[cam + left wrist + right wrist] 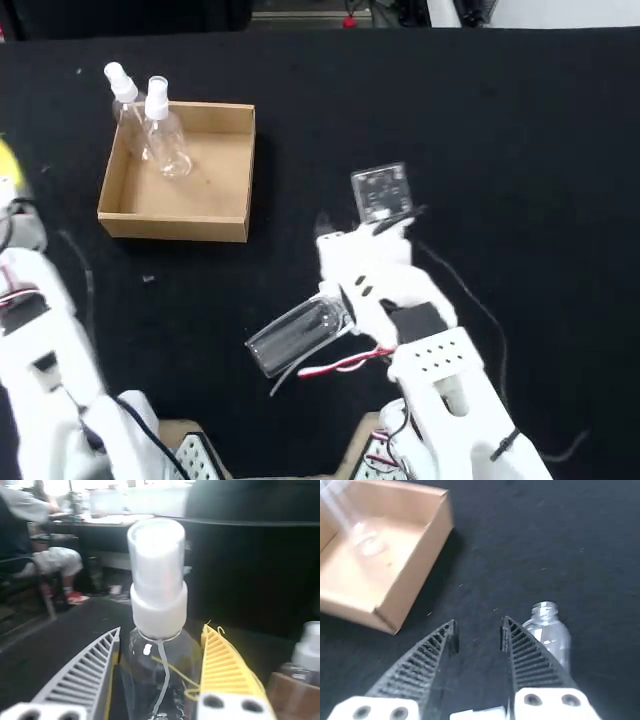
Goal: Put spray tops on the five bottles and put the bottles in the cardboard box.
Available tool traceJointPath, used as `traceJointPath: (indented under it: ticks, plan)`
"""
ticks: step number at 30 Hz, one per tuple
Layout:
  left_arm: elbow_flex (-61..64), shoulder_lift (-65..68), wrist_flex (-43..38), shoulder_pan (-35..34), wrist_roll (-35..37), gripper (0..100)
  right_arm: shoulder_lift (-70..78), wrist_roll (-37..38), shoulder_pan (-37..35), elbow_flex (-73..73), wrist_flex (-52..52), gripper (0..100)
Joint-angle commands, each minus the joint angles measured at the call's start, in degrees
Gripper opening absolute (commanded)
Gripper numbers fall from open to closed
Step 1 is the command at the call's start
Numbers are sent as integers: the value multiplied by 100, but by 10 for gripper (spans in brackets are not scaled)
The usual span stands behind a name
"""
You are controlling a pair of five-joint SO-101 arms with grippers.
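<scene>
Holding a clear plastic bottle with a white spray top (157,570) upright, the left gripper (162,627) is closed on its body between grey and yellow fingers (225,670), apparently to carry it to the brown cardboard box (175,228) close by. Two capped bottles (165,135) lean in the box's far corner. The black-fingered right gripper (477,632) hangs partly open and empty. An uncapped clear bottle (551,637) lies on the black table (520,130) just outside one finger, likely awaiting its top.

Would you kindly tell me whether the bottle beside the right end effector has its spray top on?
Off: the bottle shows a bare, open threaded neck, with no spray top.
</scene>
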Motion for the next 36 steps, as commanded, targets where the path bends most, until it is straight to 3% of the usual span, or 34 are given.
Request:
traceJointPath:
  ticks: [1,9,16,22,29,36]
  plan:
    - [-400,-1424,1204,1279,-35,141,-154,9,229,-171,-211,141]
    - [-593,-1301,1196,3319,-44,141,-154,9,264,-171,-229,141]
    - [-1402,-53,1196,4251,-44,141,-154,0,835,-321,-237,141]
    - [-2079,1187,1073,4497,-44,141,-163,0,1257,-382,-237,141]
    - [-2097,2347,-774,4470,-44,141,-163,0,1257,-391,-237,141]
    - [-1991,3270,-1864,4470,-9,140,-163,0,1257,-391,-237,141]
